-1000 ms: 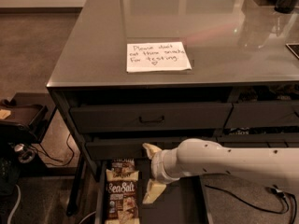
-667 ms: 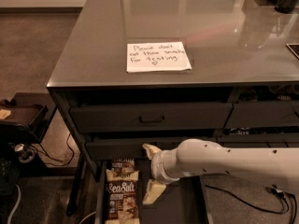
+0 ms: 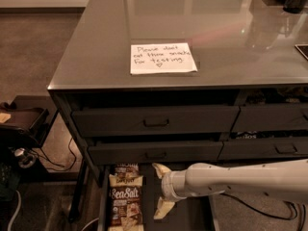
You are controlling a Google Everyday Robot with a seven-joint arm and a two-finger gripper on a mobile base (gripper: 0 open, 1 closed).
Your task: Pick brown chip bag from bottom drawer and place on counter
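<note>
Here, the gripper hangs over the open bottom drawer, its 2 cream fingers spread wide with nothing between them. The white arm reaches in from the right. Just left of the fingers, not touching them, the brown chip bag lies flat in the drawer, its "SeaSalt" lettering facing up. A second brown bag lies just behind it, partly under the middle drawer. Above is the top drawer, closed, and the glossy grey counter bears a handwritten white note.
</note>
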